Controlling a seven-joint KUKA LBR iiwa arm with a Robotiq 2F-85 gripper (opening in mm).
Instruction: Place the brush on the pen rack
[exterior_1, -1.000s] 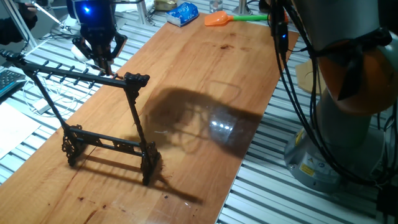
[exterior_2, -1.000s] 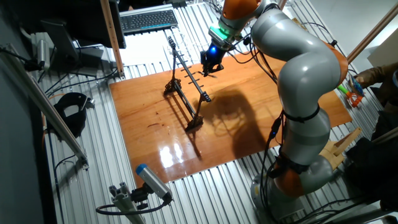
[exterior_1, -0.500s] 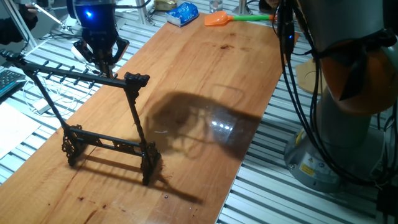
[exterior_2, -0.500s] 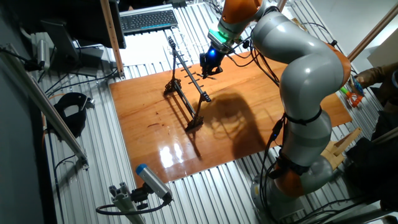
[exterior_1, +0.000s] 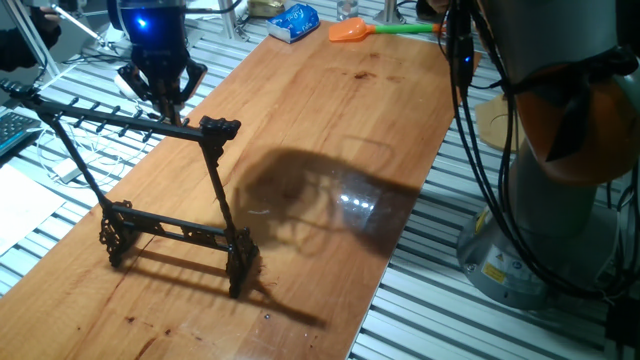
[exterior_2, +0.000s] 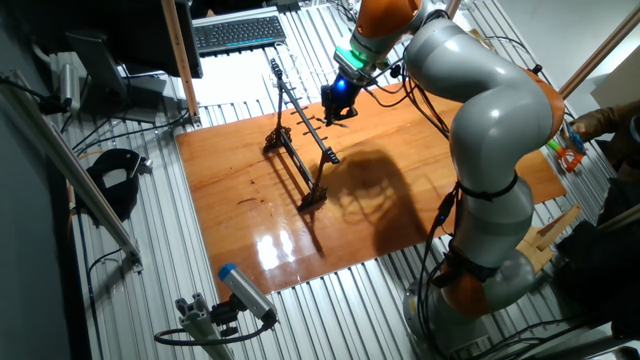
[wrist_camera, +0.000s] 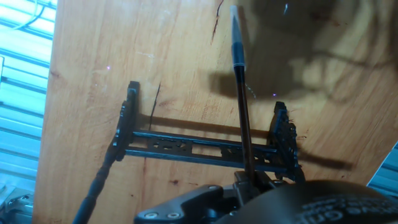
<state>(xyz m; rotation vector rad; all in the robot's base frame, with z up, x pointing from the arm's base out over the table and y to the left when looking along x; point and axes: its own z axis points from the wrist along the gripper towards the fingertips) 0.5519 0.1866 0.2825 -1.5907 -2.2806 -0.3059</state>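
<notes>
The pen rack (exterior_1: 170, 180) is a black frame with scrolled feet, standing on the left of the wooden board; it also shows in the other fixed view (exterior_2: 300, 145). From above, the hand view shows its base bars (wrist_camera: 199, 148). My gripper (exterior_1: 165, 100) hovers just behind the rack's top bar (exterior_1: 120, 120), near its right end. It is shut on the brush (wrist_camera: 240, 99), a thin dark shaft that runs from my gripper (wrist_camera: 249, 182) out over the rack's base to a pale end. In both fixed views the brush is too thin to make out.
An orange scoop with a green handle (exterior_1: 352, 31) and a blue packet (exterior_1: 293, 22) lie at the board's far end. A keyboard (exterior_2: 238, 32) sits beyond the board. The arm's base (exterior_1: 540, 210) stands to the right of the wooden board (exterior_1: 340, 120).
Since a second ago my gripper has shifted slightly at the same height with the brush. Over the last half second nothing has moved.
</notes>
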